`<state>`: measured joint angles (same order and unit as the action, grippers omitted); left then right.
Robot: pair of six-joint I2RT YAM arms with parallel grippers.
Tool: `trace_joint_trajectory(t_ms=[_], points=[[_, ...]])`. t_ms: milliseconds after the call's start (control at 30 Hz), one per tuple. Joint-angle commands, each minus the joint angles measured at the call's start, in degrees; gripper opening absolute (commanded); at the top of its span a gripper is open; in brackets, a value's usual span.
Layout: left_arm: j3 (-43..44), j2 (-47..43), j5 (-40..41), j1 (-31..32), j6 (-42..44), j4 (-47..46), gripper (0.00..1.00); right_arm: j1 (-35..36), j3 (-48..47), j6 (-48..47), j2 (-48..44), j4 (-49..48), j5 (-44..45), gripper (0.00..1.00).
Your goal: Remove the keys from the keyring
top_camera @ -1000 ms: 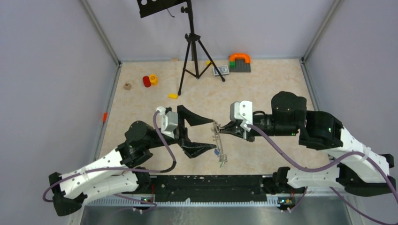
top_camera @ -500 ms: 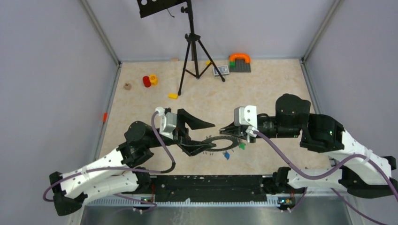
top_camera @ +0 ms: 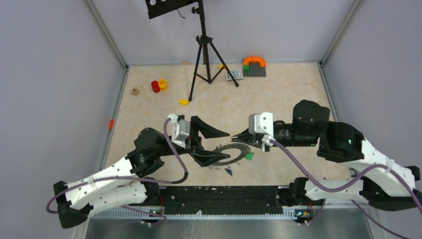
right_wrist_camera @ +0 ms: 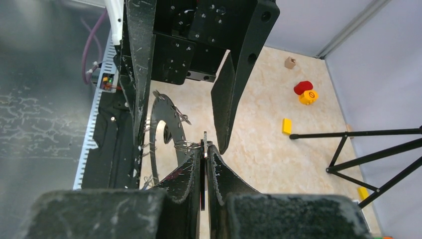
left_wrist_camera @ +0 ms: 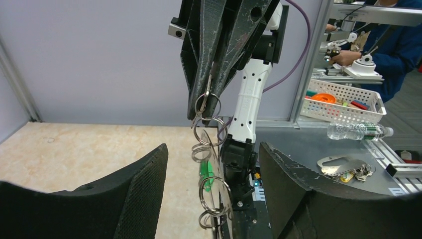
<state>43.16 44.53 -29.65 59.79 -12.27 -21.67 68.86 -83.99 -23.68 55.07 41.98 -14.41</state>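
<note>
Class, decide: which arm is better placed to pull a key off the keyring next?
Probably left. The left claw is open astride the keyring, close to the keys; the right claw is shut on a small metal piece linked to the ring, which hangs below.

The top camera looks steeply down from high above the keyring (top_camera: 241, 148), far off. Each wrist camera sits close beside the keyring, the left seeing it edge-on, the right facing back from the opposite side; all three views share it
</note>
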Motion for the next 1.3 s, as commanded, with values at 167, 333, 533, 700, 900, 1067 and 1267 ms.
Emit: trace_joint_trajectory(t_ms=[167,333,533,700,900,1067,1267], points=[[-0.12,-1.54,1.47,0.2,0.73,-0.46,0.75,0.46,-6.06,4.52,2.63,0.76,3.07,0.0],[-0.06,-3.78,4.19,0.15,3.38,2.12,0.79,0.46,-9.37,6.56,4.64,3.72,4.34,0.0],[0.13,-5.71,6.44,0.16,5.23,4.52,0.79,0.42,-12.61,8.76,7.02,7.26,6.38,0.0],[0.45,-5.58,6.33,0.17,5.39,4.97,0.79,0.45,-12.91,9.05,7.42,7.55,5.83,0.0],[1.39,-3.54,5.01,0.2,5.15,4.55,0.75,0.44,-12.61,9.0,7.2,7.31,5.3,0.0],[2.79,-1.32,3.87,0.17,5.43,4.14,0.72,0.47,-12.45,8.93,7.56,7.76,4.05,0.0],[4.01,0.17,4.74,0.16,6.79,4.27,0.69,0.4,-11.61,8.74,7.79,8.55,2.03,0.0]])
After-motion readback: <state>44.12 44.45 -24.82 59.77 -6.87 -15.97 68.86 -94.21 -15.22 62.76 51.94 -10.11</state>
